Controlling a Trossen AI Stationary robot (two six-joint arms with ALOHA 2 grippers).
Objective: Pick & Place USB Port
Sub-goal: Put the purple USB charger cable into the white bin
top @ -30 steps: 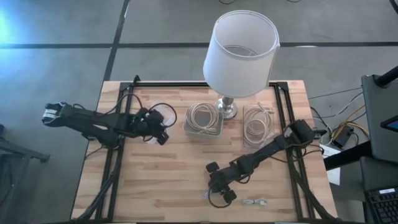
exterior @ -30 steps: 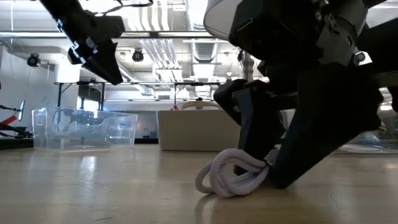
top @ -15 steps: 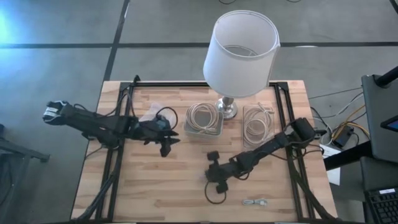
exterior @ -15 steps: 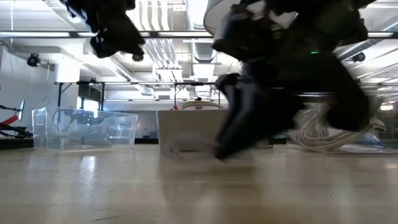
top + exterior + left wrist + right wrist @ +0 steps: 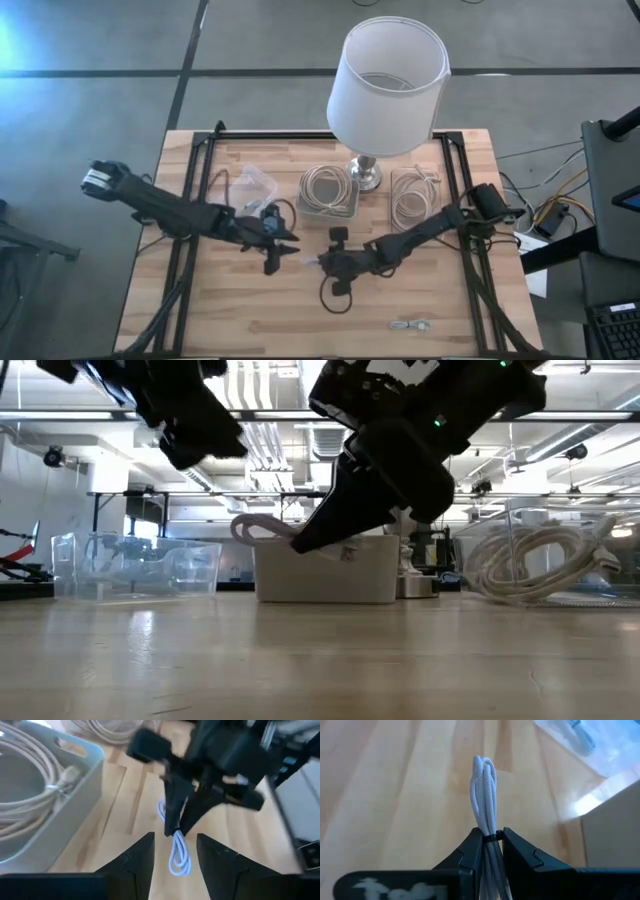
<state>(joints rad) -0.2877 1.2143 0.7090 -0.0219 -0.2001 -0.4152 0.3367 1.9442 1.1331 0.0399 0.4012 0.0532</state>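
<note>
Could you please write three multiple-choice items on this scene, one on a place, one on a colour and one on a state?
1. Where does the lamp stand?
A. at the table's far edge, behind the grey bin
B. at the near edge
C. on the floor

2. What colour is the coiled cable that the right gripper holds?
A. black
B. white
C. red

3. How is the left gripper?
A. shut on a bin
B. shut on the lamp
C. open, holding nothing

Key: 1 A, the high view shows the lamp behind the bin; 2 B, the right wrist view shows white cord pinched in the gripper; 3 C, the left wrist view shows a gap between its fingers.
</note>
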